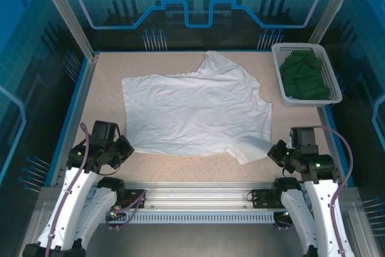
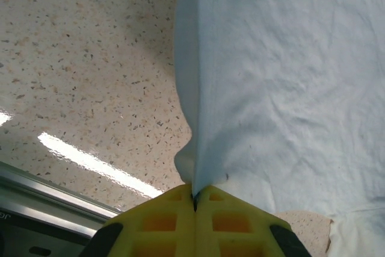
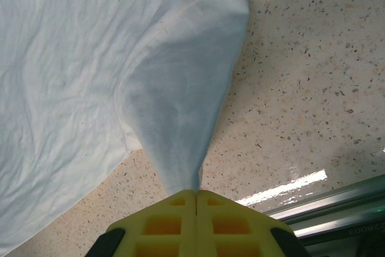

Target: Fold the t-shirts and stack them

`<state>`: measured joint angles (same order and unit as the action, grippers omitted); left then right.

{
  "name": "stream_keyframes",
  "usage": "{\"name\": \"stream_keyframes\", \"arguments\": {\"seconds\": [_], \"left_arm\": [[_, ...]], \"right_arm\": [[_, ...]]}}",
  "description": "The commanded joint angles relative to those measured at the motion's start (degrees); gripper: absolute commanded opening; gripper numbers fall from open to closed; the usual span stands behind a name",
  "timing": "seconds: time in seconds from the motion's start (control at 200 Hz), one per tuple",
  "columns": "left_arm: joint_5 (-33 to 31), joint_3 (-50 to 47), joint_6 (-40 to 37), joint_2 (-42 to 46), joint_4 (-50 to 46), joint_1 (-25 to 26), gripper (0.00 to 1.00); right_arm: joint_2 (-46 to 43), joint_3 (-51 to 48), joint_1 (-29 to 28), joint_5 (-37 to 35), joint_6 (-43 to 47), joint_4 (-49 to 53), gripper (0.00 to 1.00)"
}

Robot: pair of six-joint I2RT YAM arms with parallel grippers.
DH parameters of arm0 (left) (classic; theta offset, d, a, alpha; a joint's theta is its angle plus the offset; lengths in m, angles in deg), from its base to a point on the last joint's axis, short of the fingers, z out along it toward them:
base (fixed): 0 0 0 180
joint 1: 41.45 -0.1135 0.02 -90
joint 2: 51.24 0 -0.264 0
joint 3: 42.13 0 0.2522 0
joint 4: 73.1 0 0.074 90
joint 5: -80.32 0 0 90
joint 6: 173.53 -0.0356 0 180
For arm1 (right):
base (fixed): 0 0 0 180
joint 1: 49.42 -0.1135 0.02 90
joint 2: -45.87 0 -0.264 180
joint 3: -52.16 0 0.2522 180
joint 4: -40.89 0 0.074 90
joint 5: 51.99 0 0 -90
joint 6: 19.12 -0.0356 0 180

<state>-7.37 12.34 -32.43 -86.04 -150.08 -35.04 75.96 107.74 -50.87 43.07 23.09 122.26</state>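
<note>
We see the left tool point(image 2: 194, 200), its yellow fingers point(image 2: 162, 218) pressed together on a pinch of the white t-shirt point(image 2: 283, 76) at the shirt's near left edge. The right tool point(image 3: 197, 195) is likewise clamped on a raised peak of cloth at the shirt's near right corner. The shirt lies spread and wrinkled across the middle of the speckled desk point(image 1: 102, 88), with one part bunched at its far edge. Off the shirt's far right side, a white lattice basket point(image 1: 277, 67) holds the crumpled dark green t-shirt point(image 1: 305, 76), clear of the white one.
</note>
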Motion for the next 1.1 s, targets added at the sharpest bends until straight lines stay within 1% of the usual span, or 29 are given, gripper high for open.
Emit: {"name": "stream_keyframes", "arguments": {"seconds": [0.0,0.125,0.205,0.23,0.395,0.45,0.53,0.61,0.705,0.835,0.94,1.03,1.07,1.095], "left_arm": [[-3.5,1.0,2.0,-0.6,-0.7,-0.8,0.0],[-3.6,2.7,2.6,-3.9,3.8,-1.4,0.0],[-2.8,4.4,2.5,-6.8,7.0,-3.1,0.01],[-2.5,5.2,2.3,-8.0,8.0,-3.9,0.01],[0.5,12.1,0.2,-18.0,13.0,-9.5,0.02],[2.0,13.9,-0.8,-21.5,15.2,-10.6,0.02],[2.6,16.3,-1.4,-27.5,16.7,-12.2,0.02],[5.4,18.0,-1.6,-33.6,18.4,-14.5,0.0],[6.3,20.3,-2.1,-40.3,19.3,-16.7,0.0],[5.2,23.5,-2.5,-47.6,19.2,-18.7,0.0],[4.3,24.8,-2.3,-52.2,19.8,-19.3,0.02],[4.4,25.5,-2.0,-55.4,20.5,-19.7,0.08],[4.2,25.9,-2.0,-56.6,20.8,-19.7,0.15],[4.3,26.2,-2.1,-57.4,20.9,-19.8,0.22]], "right_arm": [[3.1,1.6,-0.8,-1.0,-0.1,-2.6,0.0],[8.9,5.7,-1.3,-3.5,0.5,-6.1,0.0],[13.9,8.3,-2.2,-4.9,1.0,-8.5,0.0],[15.7,10.7,-2.6,-5.6,1.1,-9.1,0.0],[29.9,20.5,-6.6,-11.9,2.7,-12.3,0.0],[35.3,24.2,-7.4,-13.6,3.3,-12.8,0.0],[43.8,30.3,-8.4,-15.7,4.6,-13.3,0.0],[52.9,37.7,-9.4,-17.6,6.0,-12.1,0.0],[62.8,46.0,-10.1,-19.3,7.1,-10.5,0.0],[76.7,58.3,-10.1,-20.0,8.4,-6.7,0.0],[85.8,68.5,-10.0,-21.6,9.4,-2.8,0.0],[91.9,75.8,-9.9,-22.9,10.3,-0.5,0.0],[94.3,79.1,-9.7,-23.3,10.8,0.3,0.0],[95.9,81.0,-9.6,-23.2,10.9,1.0,0.0]]}}
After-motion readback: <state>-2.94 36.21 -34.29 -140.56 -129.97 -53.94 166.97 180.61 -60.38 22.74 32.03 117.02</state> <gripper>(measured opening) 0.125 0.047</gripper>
